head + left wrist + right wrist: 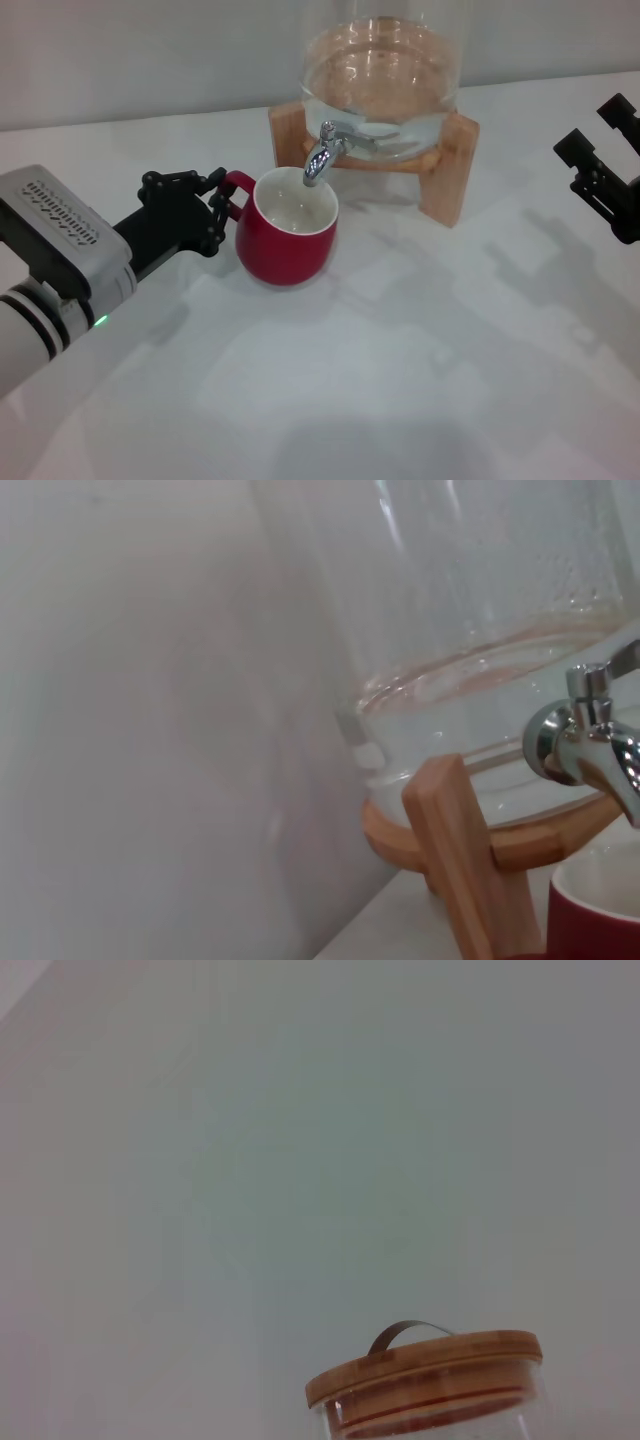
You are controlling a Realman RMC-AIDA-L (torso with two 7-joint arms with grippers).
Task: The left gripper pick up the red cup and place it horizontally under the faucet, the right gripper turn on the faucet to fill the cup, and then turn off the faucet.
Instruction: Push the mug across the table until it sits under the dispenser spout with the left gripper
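Now the red cup (287, 235) stands upright on the worktop (400, 350) under the faucet (320, 155), left gripper (218, 205) clamped on its handle. The right gripper (600, 165) waits well off, fingers apart. Opening, filling and closing are all left.
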